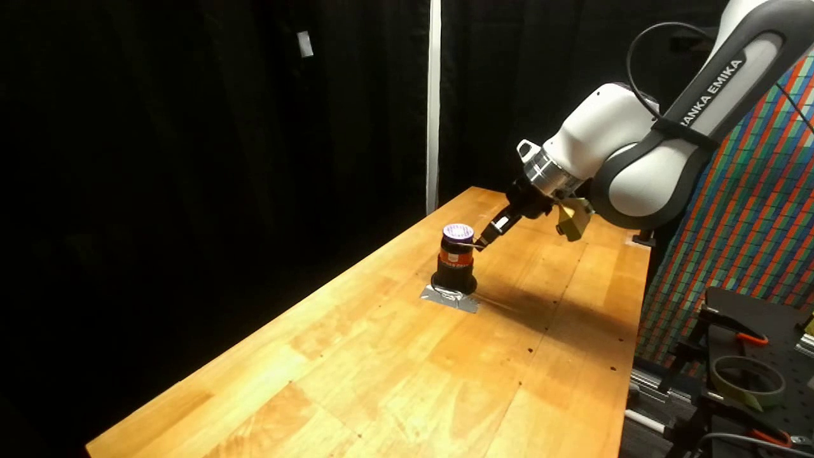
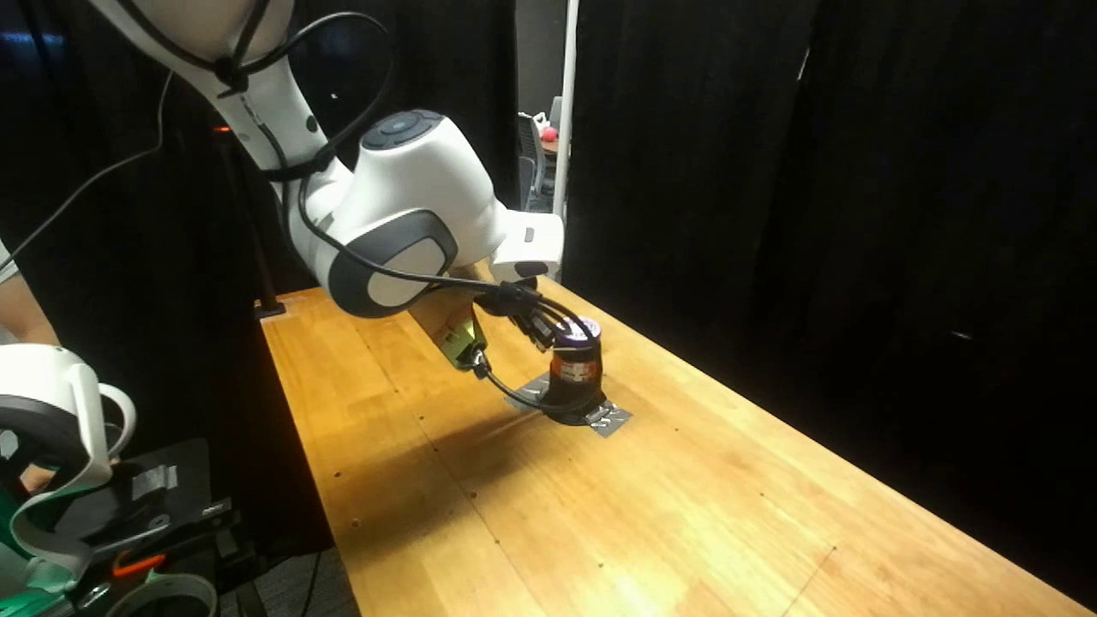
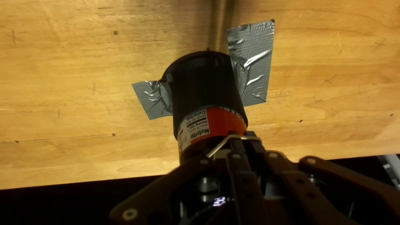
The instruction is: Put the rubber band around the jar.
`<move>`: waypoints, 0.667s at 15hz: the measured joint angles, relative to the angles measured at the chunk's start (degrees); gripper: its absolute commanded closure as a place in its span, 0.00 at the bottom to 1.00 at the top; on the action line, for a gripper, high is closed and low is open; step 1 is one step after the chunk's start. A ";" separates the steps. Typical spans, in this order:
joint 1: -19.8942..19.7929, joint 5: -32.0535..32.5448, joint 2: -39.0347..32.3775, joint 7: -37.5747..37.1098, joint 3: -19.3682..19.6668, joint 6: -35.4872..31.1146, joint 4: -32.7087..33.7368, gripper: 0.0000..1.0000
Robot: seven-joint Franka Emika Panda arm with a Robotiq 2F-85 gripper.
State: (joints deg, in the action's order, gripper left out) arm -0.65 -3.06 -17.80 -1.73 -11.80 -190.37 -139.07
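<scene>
The jar (image 1: 456, 257) has a purple lid and an orange label and stands upright in a black cup-like holder. It also shows in an exterior view (image 2: 572, 370) and the wrist view (image 3: 218, 123). My gripper (image 1: 481, 244) is beside the jar just below lid height; it also shows in the wrist view (image 3: 244, 135). The fingertips are close together with a narrow gap. A thin tan rubber band (image 3: 225, 141) crosses both fingertips and stretches from them to the jar. In an exterior view the band (image 1: 463, 243) lies along the jar just below the lid. The band's far side is hidden.
Grey tape (image 3: 252, 62) fixes the black holder (image 3: 203, 81) to the wooden table (image 1: 381, 381). A black curtain (image 1: 222, 159) hangs along the table's far edge. A dark cart (image 1: 763, 318) with a tape roll stands beside the table.
</scene>
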 measured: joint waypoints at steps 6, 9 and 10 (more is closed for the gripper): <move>-3.34 2.78 -0.80 0.00 -1.50 -10.82 -4.38 0.89; -4.47 5.00 -0.83 -0.16 -1.59 -14.31 -6.12 0.88; -4.94 5.85 -0.83 -0.27 -1.72 -15.42 -6.63 0.88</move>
State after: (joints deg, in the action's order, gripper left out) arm -5.59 2.80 -18.63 -2.00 -13.51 -205.79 -145.70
